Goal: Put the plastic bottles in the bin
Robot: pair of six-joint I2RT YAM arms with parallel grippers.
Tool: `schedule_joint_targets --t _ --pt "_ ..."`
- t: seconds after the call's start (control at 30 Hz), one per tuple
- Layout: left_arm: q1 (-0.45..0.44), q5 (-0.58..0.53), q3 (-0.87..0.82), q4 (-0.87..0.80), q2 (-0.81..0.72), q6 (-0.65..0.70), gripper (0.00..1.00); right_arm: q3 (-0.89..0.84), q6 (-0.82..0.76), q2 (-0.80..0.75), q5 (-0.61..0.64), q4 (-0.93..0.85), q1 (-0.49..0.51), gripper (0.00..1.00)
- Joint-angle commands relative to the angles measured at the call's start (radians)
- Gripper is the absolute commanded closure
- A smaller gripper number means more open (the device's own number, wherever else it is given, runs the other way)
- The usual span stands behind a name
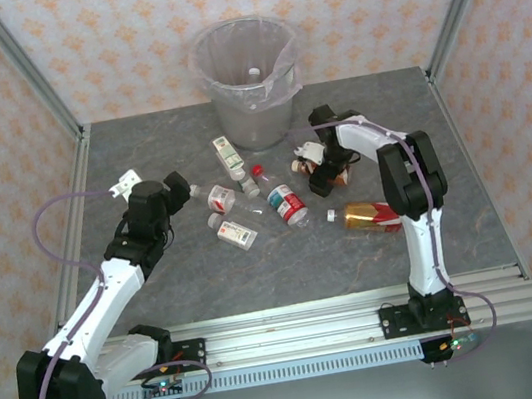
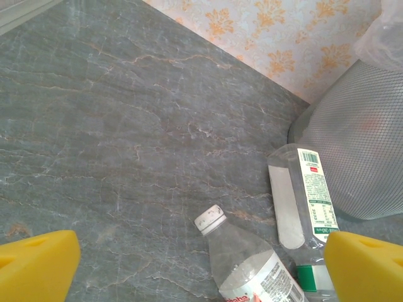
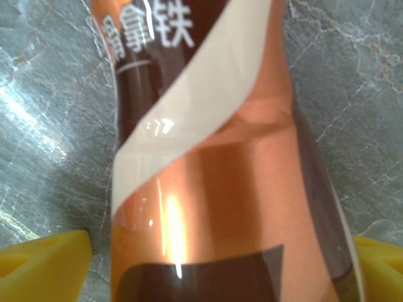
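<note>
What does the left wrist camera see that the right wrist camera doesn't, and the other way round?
Left wrist: the side of the bin, a green-white labelled bottle lying beside it, a white-capped clear bottle and patterned wallpaper. Right wrist: a brown-amber bottle, very close up. Both: the grey marbled tabletop and yellow fingertips in the bottom corners.

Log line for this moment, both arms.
left gripper: open, above white-capped clear bottle | right gripper: open, straddling brown bottle | bin: white cap inside

The brown bottle point(image 3: 208, 189) is glossy, the tabletop point(image 3: 50, 126) somewhat shiny too
</note>
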Motion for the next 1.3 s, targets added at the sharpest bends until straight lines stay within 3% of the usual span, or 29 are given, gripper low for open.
schedule_joint_targets --t 0.0,0.3,0.67,1.27 --pt "0.008 -0.019 -0.012 0.028 -0.011 0.012 0.00 0.028 -0.037 0.042 0.037 -0.055 0.003 0.11" --pt "0.009 0.001 -0.005 0.024 0.007 0.004 0.00 0.021 -0.051 0.011 0.066 -0.043 0.003 0.24" --pt "0.010 0.044 0.033 0.015 0.069 0.001 0.00 -0.072 -0.043 -0.085 0.074 0.064 0.003 0.48" --pt "0.012 0.037 0.036 0.003 0.078 -0.021 0.00 -0.274 0.078 -0.288 0.073 0.257 0.001 0.59"
